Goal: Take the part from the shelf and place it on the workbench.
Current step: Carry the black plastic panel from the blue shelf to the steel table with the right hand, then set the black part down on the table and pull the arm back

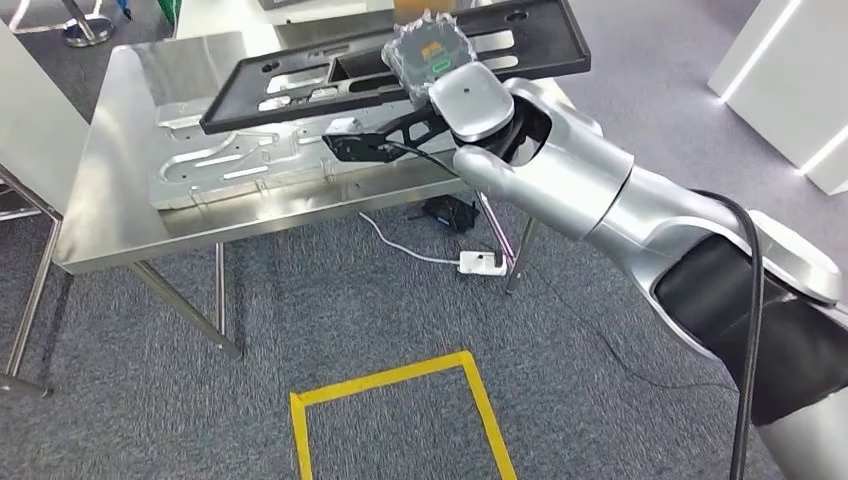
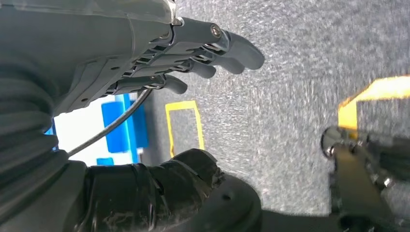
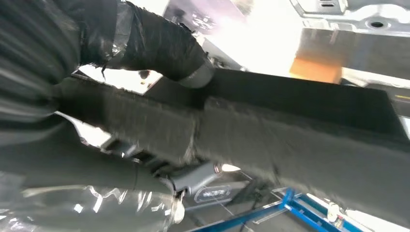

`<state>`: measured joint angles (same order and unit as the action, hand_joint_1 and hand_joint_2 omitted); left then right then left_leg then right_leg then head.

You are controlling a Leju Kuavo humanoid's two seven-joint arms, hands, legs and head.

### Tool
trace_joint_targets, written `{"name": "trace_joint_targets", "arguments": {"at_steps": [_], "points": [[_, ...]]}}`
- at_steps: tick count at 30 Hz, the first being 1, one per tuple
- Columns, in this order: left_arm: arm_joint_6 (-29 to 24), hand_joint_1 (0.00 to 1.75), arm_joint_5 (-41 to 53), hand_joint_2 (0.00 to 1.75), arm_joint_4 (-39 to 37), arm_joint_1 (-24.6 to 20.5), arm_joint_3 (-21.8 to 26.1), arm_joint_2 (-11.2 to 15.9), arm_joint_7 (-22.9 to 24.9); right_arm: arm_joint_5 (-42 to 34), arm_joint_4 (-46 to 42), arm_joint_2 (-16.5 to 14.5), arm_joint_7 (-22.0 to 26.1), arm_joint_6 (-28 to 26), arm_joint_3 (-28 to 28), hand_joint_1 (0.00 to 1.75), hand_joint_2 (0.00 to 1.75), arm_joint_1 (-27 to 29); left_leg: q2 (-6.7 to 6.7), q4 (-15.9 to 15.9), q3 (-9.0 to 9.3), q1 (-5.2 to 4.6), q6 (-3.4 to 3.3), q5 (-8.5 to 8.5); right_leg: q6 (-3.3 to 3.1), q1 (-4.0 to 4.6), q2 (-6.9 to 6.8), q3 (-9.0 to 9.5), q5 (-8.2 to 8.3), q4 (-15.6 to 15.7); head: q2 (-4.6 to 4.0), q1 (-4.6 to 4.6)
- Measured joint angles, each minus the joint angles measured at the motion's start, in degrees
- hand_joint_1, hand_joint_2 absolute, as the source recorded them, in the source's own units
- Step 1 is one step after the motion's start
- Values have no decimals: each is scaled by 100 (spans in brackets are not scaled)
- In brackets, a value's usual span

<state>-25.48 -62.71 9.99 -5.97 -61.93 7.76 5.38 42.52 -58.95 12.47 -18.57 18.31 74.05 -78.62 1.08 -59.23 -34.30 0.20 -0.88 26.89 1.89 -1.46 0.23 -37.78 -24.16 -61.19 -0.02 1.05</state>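
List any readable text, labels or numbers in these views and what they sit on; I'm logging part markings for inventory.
No text can be read with confidence.
Oval badge on a grey piece below the black part, right wrist view: lettering there, too blurred to read.
Green and orange patch under the clear cover at the right hand, head view: no legible characters.
Left wrist view, by the left hand: no text.

We see grey carpet (image 1: pixel 200 420) with a yellow tape square (image 1: pixel 400 410) at lower centre, a white power strip (image 1: pixel 482 263) and cable mid-frame, and white lit panels (image 1: pixel 790 80) at upper right.
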Motion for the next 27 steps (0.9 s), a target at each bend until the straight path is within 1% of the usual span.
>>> {"name": "trace_joint_targets", "arguments": {"at_steps": [1, 3, 4, 5, 6, 7, 8, 9, 10, 11, 12, 13, 14, 15, 17, 18, 19, 20, 21, 23, 24, 25, 26, 27], "points": [[-4, 0, -3, 175, 0, 0, -1, -9, 14, 0, 15, -21, -2, 19, 0, 175, 175, -13, 3, -13, -9, -8, 26, 12, -32, 11, 10, 16, -29, 27, 0, -1], [-7, 0, -7, 175, 1, 4, -2, -34, 29, -1, 42, -49, -7, 51, 0, 175, 175, -19, -7, -17, 0, 2, 64, 48, -95, -3, 20, 39, -51, 60, 0, -2], [-7, 0, -9, 175, 1, 6, -3, -46, 27, 0, 53, -61, -9, 59, 0, 175, 175, -23, -21, -105, -38, 7, 90, 105, -124, -18, 22, 65, -59, 79, 0, -9], [-6, 0, -10, 175, 1, 8, -4, -54, 21, 0, 62, -71, -10, 61, 0, 175, 175, -27, -36, -305, -139, 15, 121, 204, -151, -31, 24, 94, -67, 95, 0, -16], [-2, 0, -8, 175, 2, 9, -5, -60, 11, -3, 70, -82, -12, 63, 0, 175, 175, -25, -54, -620, -307, 27, 153, 329, -171, -32, 26, 121, -80, 103, 0, -25], [3, 0, -3, 175, 2, 8, -5, -61, -3, -6, 75, -91, -18, 68, 0, 175, 175, -16, -64, -998, -524, 36, 180, 450, -185, -30, 28, 145, -98, 107, 0, -31], [8, 0, 3, 175, 2, 8, -5, -62, -16, -9, 79, -94, -29, 76, 0, 175, 175, 2, -68, -1331, -735, 43, 196, 518, -193, -28, 30, 172, -121, 107, 0, -30], [11, 0, 8, 175, 2, 10, -5, -63, -28, -12, 82, -95, -45, 91, 0, 175, 175, 23, -70, -1516, -884, 47, 203, 495, -196, -25, 30, 204, -147, 106, 0, -31], [9, 0, 13, 175, 2, 13, -5, -65, -39, -11, 83, -95, -63, 111, 0, 175, 175, 39, -70, -1490, -934, 47, 197, 360, -193, -24, 31, 243, -177, 106, 0, -30], [3, 0, 14, 175, 2, 17, -5, -66, -48, -10, 84, -95, -79, 132, 0, 175, 175, 46, -70, -1254, -877, 47, 181, 136, -188, -24, 32, 289, -208, 106, 0, -30], [-4, 0, 15, 175, 2, 21, -5, -67, -56, -9, 84, -95, -92, 151, 0, 175, 175, 44, -70, -867, -747, 45, 154, -125, -178, -24, 33, 338, -244, 110, 0, -30], [-13, 0, 16, 175, 2, 24, -5, -68, -62, -7, 84, -94, -102, 163, 0, 175, 175, 34, -69, -518, -593, 31, 126, -312, -163, -16, 37, 379, -274, 119, 0, -30], [-20, 0, 17, 175, 2, 24, -5, -68, -64, -5, 83, -94, -108, 169, 0, 175, 175, 22, -68, -232, -460, 12, 93, -416, -143, -11, 42, 407, -295, 131, 0, -30], [-25, 0, 19, 175, 1, 20, -5, -68, -65, -3, 83, -94, -111, 174, 0, 175, 175, 14, -67, -59, -373, -8, 62, -429, -118, -7, 43, 423, -305, 148, 0, -28], [-29, 0, 24, 175, 1, 14, -6, -68, -63, 1, 83, -93, -113, 193, 0, 175, 175, 8, -60, 52, -305, -36, 10, -358, -56, -3, 36, 446, -307, 198, 0, -27], [-32, 0, 27, 175, 0, 17, -7, -69, -62, 2, 83, -91, -115, 204, 0, 175, 175, 11, -54, 105, -265, -24, -13, -347, -25, -6, 24, 459, -321, 208, 0, -23], [-33, 0, 28, 175, 0, 22, -7, -75, -60, 5, 83, -88, -121, 216, 0, 175, 175, 8, -45, 157, -218, -13, -38, -349, -1, -4, 15, 448, -362, 157, 0, -19], [-35, 0, 30, 175, -1, 26, -8, -82, -58, 9, 83, -84, -132, 227, 0, 175, 175, 2, -35, 209, -165, 0, -66, -350, 14, 1, 10, 380, -446, 0, 0, -12], [-35, 0, 30, 175, -1, 29, -8, -89, -57, 13, 83, -80, -145, 239, 0, 175, 175, 0, -23, 241, -122, 12, -95, -346, 17, 4, 7, 238, -569, -279, 0, -7], [-35, 0, 36, 175, -1, 23, -8, -97, -60, 18, 81, -75, -166, 264, 0, 175, 175, 21, 16, 237, -87, 5, -145, -311, 26, 17, 7, -188, -819, -1014, 0, -5], [-35, 0, 38, 175, -1, 21, -8, -99, -61, 19, 81, -71, -170, 274, 0, 175, 175, 45, 52, 222, -75, 3, -157, -286, 35, 19, 6, -362, -841, -1260, 0, -6], [-35, 0, 41, 175, -1, 22, -8, -103, -63, 19, 81, -67, -172, 279, 0, 175, 175, 67, 96, 199, -61, 2, -159, -258, 41, 16, 7, -448, -753, -1311, 0, -4], [-35, 0, 42, 175, -1, 24, -8, -109, -63, 19, 81, -61, -173, 280, 0, 175, 175, 80, 149, 167, -48, 2, -149, -224, 41, 10, 13, -424, -562, -1140, 0, -4], [-35, 0, 42, 175, -1, 27, -8, -114, -63, 19, 81, -54, -175, 280, 0, 175, 175, 82, 203, 125, -35, 3, -132, -184, 36, 2, 46, -312, -310, -800, 0, -3]]}}
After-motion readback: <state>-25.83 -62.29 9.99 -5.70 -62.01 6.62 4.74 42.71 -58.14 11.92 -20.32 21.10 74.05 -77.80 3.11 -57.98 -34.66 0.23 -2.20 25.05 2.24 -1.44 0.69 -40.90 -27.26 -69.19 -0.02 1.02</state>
